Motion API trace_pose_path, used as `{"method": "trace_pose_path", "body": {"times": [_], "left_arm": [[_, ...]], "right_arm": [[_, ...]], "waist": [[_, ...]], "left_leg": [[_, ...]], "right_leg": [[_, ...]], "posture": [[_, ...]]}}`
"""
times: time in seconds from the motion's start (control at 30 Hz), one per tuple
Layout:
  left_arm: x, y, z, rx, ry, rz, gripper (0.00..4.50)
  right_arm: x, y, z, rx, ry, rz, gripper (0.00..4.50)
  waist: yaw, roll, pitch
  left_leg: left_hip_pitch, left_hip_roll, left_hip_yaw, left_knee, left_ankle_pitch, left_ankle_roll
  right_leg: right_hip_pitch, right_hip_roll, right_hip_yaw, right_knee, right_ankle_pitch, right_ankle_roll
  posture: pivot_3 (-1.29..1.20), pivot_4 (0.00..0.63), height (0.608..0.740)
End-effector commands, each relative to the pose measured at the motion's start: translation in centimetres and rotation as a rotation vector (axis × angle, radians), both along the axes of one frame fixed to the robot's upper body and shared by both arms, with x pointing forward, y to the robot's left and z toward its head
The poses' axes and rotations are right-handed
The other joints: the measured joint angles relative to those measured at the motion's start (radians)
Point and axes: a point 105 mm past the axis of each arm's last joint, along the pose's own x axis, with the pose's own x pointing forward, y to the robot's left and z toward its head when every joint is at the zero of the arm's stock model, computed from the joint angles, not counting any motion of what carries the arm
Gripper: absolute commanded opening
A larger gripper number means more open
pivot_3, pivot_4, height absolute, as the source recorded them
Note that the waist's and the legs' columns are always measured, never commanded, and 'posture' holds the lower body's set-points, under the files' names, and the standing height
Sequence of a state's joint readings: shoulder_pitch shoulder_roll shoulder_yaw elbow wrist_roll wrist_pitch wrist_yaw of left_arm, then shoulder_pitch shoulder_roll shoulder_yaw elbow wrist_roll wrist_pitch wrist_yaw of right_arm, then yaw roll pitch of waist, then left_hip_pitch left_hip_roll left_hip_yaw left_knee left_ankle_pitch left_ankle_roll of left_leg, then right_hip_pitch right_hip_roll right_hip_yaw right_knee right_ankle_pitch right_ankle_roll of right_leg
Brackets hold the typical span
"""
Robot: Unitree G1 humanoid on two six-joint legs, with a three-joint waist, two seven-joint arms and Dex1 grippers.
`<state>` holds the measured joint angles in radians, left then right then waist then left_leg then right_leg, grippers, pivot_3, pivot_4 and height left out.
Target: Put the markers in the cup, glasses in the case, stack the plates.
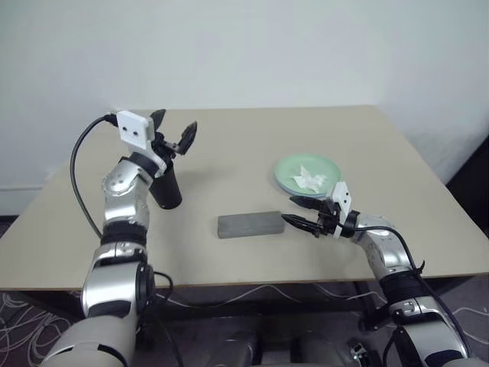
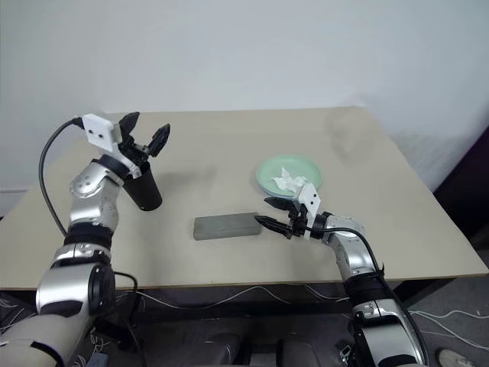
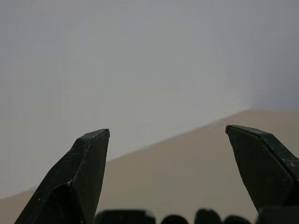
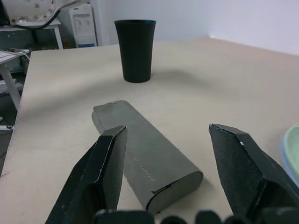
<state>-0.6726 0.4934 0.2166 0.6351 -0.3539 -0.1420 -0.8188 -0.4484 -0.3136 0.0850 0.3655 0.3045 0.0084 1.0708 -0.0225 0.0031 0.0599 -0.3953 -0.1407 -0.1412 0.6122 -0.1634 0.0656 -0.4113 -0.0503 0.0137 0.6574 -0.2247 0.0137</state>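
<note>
The black cup (image 1: 167, 189) stands upright at the table's left. My left gripper (image 1: 174, 128) is raised well above its height, open and holding nothing. A speck of blue shows at the cup's rim (image 4: 148, 21); the markers are otherwise hidden. The grey case (image 1: 249, 224) lies closed mid-table. My right gripper (image 1: 289, 209) stands open at the case's right end, with nothing between its fingers. The mint green plate (image 1: 294, 170) rests on the light blue plate (image 1: 283, 186) behind that gripper. The glasses are out of view.
A crumpled white paper scrap (image 1: 311, 177) lies on the green plate. The beige table (image 1: 252, 138) ends at a white wall behind. Cables hang under the front edge (image 1: 252, 292).
</note>
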Motion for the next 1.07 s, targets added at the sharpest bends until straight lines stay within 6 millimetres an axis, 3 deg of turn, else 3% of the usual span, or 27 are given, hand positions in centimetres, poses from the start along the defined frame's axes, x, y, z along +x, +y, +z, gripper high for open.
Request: {"method": "trace_pose_path", "body": {"times": [0.03, 0.2, 0.4, 0.7, 0.83, 1.07], "left_arm": [[-3.1, -0.7, 0.3, 0.061, 0.048, -0.131, 4.22], [-6.0, -0.9, -3.2, 0.155, 0.162, -0.146, 4.22], [-8.0, -0.5, -6.9, 0.199, 0.247, -0.09, 4.22], [-7.8, 0.9, -8.5, 0.19, 0.237, 0.023, 4.22], [-7.7, 1.1, -9.1, 0.173, 0.227, 0.075, 4.22], [-8.3, -0.6, -10.2, 0.16, 0.23, 0.054, 4.22]], "right_arm": [[0.1, -0.6, 2.0, 0.033, -0.051, 0.001, 3.05], [-0.2, -0.9, 2.6, 0.046, -0.039, 0.02, 3.05], [-0.7, -3.2, 2.8, 0.021, -0.007, 0.018, 3.05], [0.4, -7.3, 1.9, -0.073, -0.012, -0.151, 3.05], [-0.2, -9.0, 1.1, -0.1, 0.016, -0.203, 3.05], [-0.9, -11.8, -0.1, -0.12, 0.066, -0.32, 3.05]], "waist": [[-0.012, 0.001, 0.0], [-0.008, 0.001, 0.001], [0.007, 0.003, 0.001], [0.022, 0.003, 0.001], [0.034, 0.003, 0.001], [0.034, 0.003, 0.001]], "left_leg": [[0.0, 0.0, 0.0, 0.0, 0.0, 0.0], [0.001, 0.0, -0.002, 0.0, 0.0, 0.0], [0.0, 0.0, -0.002, 0.0, 0.0, 0.0], [-0.001, 0.0, -0.001, -0.001, 0.0, 0.0], [-0.001, 0.0, -0.001, -0.001, 0.0, 0.0], [-0.002, 0.0, 0.0, -0.001, 0.0, 0.0]], "right_leg": [[0.0, 0.001, 0.0, 0.0, 0.0, 0.0], [0.001, 0.0, 0.002, 0.001, 0.0, -0.001], [0.001, -0.001, 0.001, 0.002, -0.002, -0.004], [0.0, -0.002, 0.002, 0.001, -0.002, -0.004], [0.0, -0.002, 0.002, 0.0, -0.002, -0.004], [0.001, -0.003, 0.002, -0.001, -0.003, -0.003]], "posture": [[0.0, 0.0, 0.738], [0.0, 0.0, 0.738], [0.0, 0.0, 0.738], [0.0, 0.0, 0.738], [0.0, 0.0, 0.738], [0.0, 0.0, 0.738]]}}
